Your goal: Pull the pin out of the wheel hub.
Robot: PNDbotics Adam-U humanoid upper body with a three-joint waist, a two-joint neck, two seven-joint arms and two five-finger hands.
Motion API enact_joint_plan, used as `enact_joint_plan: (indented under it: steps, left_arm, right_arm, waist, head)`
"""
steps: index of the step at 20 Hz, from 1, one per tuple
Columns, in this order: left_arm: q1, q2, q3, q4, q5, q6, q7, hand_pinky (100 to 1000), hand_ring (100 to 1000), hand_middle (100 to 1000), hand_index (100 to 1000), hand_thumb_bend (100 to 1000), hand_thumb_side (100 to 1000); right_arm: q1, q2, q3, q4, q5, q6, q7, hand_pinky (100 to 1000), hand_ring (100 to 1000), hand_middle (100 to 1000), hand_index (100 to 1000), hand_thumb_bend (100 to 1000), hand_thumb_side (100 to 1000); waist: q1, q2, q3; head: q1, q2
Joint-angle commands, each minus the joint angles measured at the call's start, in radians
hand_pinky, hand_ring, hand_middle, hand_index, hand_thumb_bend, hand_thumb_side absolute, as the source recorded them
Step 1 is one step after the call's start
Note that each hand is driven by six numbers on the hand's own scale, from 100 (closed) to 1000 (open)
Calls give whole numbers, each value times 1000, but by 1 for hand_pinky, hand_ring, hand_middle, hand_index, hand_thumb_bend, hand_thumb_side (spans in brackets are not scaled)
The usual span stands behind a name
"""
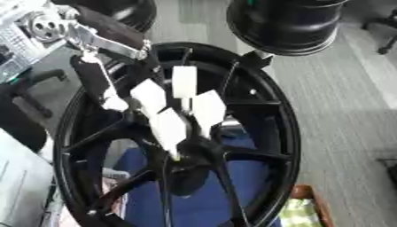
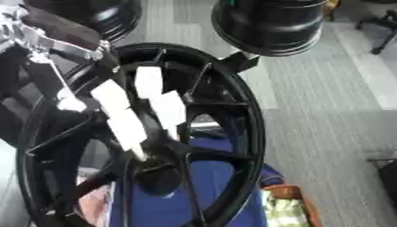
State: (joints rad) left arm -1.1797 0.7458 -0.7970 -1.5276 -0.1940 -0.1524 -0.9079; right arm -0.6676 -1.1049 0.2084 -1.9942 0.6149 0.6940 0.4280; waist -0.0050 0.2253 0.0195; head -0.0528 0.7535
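Black and silver arm with a white-tipped hand

The left hand [image 1: 174, 104] has dark finger bodies. Behind it the wrist is a bare silver metal bracket [image 1: 105, 42] with angular edges, joined to a silver metal housing. One slimmer dark digit ends in a small white tip [image 1: 114, 104].

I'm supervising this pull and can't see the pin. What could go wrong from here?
The left hand is to the left of the hub, and the pin is in view; the hand might miss it or slip off. The wheel looks tilted rather than flat, so a pull may rock it, possibly against the second wheel just behind.
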Motion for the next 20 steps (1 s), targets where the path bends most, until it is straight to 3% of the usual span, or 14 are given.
enact_joint_plan:
  steps: [1,6,12,17,20]
  left_arm:
    - [-13,16,30,-20,-10,9,1,568,541,422,532,100,161]
    - [-3,38,67,-78,-51,-6,1,563,522,385,487,100,100]
    - [37,107,187,-183,-81,-44,1,567,521,379,479,100,100]
    - [209,251,409,-221,-114,-24,89,613,537,398,505,100,100]
    - [326,311,542,-212,-127,-43,147,635,550,406,516,100,100]
  right_arm:
    - [-10,-28,-22,-6,-6,2,-4,893,882,830,880,100,100]
    - [-12,-28,-28,-6,-8,-3,-9,893,881,830,880,100,100]
    - [-4,-31,-34,-6,-10,0,-18,893,881,829,880,100,100]
    - [17,-46,-48,-6,-12,7,-32,893,881,829,879,100,100]
    - [35,-55,-60,-6,-15,12,-46,893,881,829,879,100,100]
  waist:
    - [-2,-20,0]
    - [-3,-20,-1]
    - [-3,-19,3]
    - [-1,-14,10]
    - [1,-11,17]
  head:
    - [1,-12]
    - [-1,-11]
    - [-11,-14]
    - [-25,-19]
    - [-35,-19]
